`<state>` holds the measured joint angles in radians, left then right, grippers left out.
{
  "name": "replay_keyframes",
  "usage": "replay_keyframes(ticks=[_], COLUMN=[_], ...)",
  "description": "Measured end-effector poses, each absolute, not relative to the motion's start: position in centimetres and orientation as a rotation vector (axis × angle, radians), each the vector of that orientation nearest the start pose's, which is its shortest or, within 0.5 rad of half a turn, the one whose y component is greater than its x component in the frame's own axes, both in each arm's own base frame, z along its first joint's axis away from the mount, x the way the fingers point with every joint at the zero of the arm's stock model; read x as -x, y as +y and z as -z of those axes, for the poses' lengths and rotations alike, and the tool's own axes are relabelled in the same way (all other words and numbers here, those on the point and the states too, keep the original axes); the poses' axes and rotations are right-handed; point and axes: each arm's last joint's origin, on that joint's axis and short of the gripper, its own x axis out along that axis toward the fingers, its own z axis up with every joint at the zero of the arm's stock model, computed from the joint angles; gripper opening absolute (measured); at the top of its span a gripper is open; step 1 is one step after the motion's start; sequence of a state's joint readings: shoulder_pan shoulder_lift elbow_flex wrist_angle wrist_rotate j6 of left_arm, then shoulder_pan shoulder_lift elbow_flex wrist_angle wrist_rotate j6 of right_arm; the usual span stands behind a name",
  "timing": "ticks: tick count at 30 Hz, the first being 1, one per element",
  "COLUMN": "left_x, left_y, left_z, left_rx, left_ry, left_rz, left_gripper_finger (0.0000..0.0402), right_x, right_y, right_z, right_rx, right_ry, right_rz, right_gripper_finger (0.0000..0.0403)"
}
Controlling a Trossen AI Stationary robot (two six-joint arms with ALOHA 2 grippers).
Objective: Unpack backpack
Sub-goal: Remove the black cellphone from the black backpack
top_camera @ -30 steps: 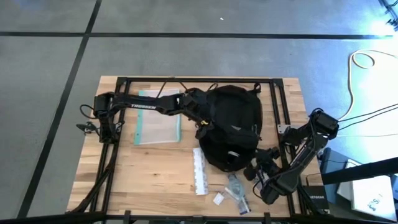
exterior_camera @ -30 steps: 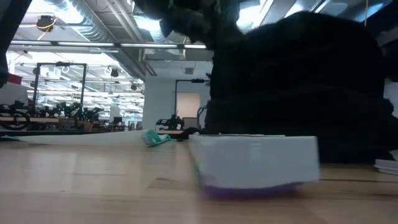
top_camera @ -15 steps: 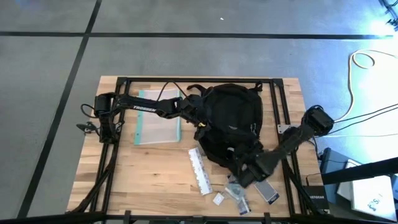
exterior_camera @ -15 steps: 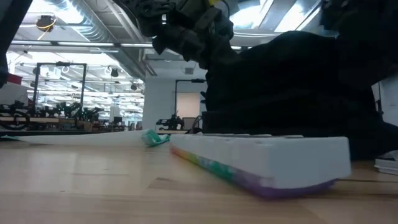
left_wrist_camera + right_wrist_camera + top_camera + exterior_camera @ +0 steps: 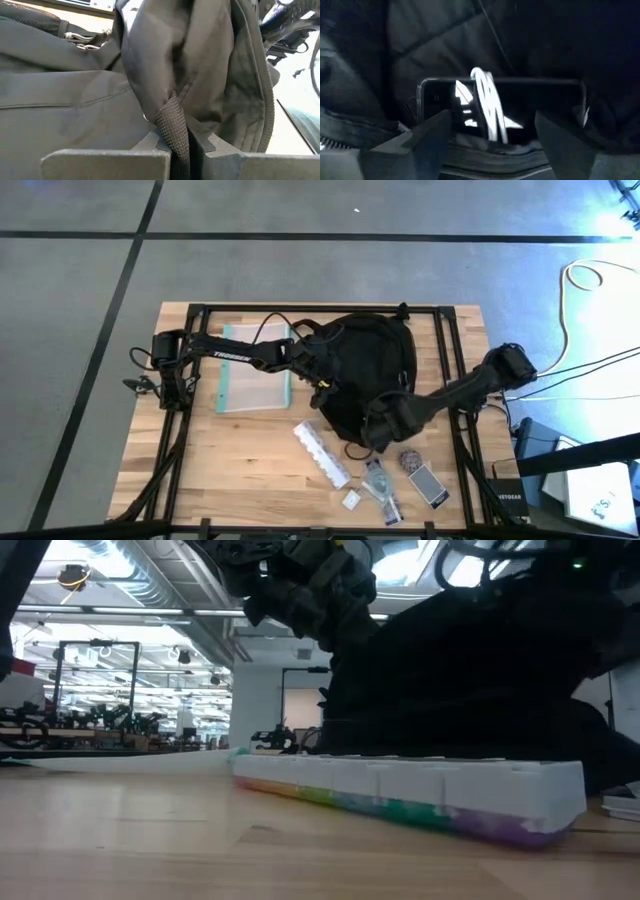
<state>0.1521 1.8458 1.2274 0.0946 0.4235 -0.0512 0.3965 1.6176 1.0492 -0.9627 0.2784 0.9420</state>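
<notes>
Black fabric backpack (image 5: 365,380) lies mid-surface; the left gripper (image 5: 177,142), at its nine o'clock edge, pinches a fold. The right gripper (image 5: 492,132), jaws apart, reaches inside at six o'clock, gripping nothing.

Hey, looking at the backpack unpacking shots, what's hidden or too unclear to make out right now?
- High view: the right tool is inside the backpack; the fabric hides its fingers.
- Right wrist view: a dark flat object wrapped in white cord; darkness hides what it is.
- Low view: the pill organizer and the backpack block the table behind them.
- High view: small items near the front edge are too small to identify.
</notes>
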Motion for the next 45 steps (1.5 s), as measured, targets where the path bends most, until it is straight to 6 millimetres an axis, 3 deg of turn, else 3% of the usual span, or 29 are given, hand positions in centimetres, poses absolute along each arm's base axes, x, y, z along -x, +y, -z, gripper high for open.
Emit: replay_keyframes(ticks=[6, 21, 28, 34, 38, 45], left_x=[-40.4, -40.3, -40.2, -40.1, -40.1, -40.0], left_y=[4.9, 4.9, 4.9, 4.9, 4.9, 4.9], left_z=[-21.6, -21.4, -21.2, -20.9, -20.9, -20.9], left_rx=[0.198, 0.203, 0.192, 0.189, 0.189, 0.189], left_ry=[0.529, 0.546, 0.572, 0.572, 0.574, 0.575], left_rz=[0.256, 0.256, 0.257, 0.248, 0.247, 0.244], left_gripper_finger=[0.0, 0.0011, 0.0012, 0.0012, 0.0013, 0.0013], right_x=[-26.0, -26.5, -25.4, -25.3, -25.4, -25.4], right_y=[8.6, 7.6, 7.2, 7.2, 7.3, 7.3], right_z=[-19.6, -19.5, -17.1, -16.4, -16.4, -16.4], right_rx=[-0.132, -0.225, -0.201, -0.21, -0.225, -0.23], right_ry=[1.314, 1.401, 1.408, 1.391, 1.39, 1.388], right_rz=[0.499, 0.365, 0.374, 0.348, 0.325, 0.325], right_gripper_finger=[0.0277, 0.0278, 0.0278, 0.0276, 0.0251, 0.0167])
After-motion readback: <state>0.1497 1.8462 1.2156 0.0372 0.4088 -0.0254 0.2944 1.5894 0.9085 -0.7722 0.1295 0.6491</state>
